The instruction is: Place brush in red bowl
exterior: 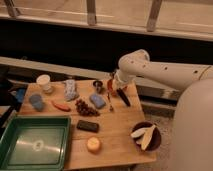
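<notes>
Reaching in from the right, the white arm (pixel 165 72) puts its hand (pixel 116 86) at the far right corner of the counter (pixel 117 131), right over the red bowl (pixel 110 86). I cannot tell if the shut hand is pinching something. The brush (pixel 123 97) is just beside the hand, on the side of the right edge. Its black stick slants from the bowl down toward the near edge. I cannot tell if it lies on the wood or hangs from the hand. A small dark cup (pixel 98 86) sits just left of the red bowl. A white cup (pixel 44 82) stands by the far left corner. A green tray (pixel 34 142) fills the near left corner. A dark bowl (pixel 145 137) with pale slices sits at the near right corner. In the middle are grapes (pixel 86 108), a blue sponge (pixel 97 101) and a black block (pixel 87 126).
</notes>
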You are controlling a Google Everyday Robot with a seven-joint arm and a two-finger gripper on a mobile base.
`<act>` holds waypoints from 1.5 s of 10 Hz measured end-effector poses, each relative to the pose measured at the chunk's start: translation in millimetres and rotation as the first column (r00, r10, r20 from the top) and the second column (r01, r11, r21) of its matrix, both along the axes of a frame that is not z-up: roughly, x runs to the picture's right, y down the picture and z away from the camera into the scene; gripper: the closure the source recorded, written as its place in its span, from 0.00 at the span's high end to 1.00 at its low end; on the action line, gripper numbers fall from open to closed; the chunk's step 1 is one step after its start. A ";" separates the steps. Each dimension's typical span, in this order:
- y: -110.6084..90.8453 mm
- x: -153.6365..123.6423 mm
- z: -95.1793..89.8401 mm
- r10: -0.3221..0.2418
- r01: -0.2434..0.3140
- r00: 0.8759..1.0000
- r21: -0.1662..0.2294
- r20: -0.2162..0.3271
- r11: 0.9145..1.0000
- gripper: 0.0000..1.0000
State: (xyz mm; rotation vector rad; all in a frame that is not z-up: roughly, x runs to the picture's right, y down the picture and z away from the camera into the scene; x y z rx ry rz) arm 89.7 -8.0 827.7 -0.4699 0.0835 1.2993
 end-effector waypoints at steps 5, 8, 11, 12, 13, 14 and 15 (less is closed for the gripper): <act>20.5 10.2 51.6 0.047 -0.040 0.996 -0.098 0.071 0.994 0.00; 30.6 17.7 68.7 0.087 -0.073 0.992 -0.142 0.093 0.987 0.07; 30.4 14.1 68.2 0.100 -0.082 0.988 -0.150 0.118 0.985 0.37; 27.8 12.2 65.3 0.101 -0.082 0.987 -0.146 0.127 0.986 0.47; 24.0 10.6 61.9 0.100 -0.081 0.986 -0.139 0.135 0.987 0.58; 20.6 9.2 58.9 0.098 -0.079 0.985 -0.132 0.141 0.988 0.69; 16.7 7.8 56.4 0.095 -0.077 0.985 -0.124 0.144 0.989 0.76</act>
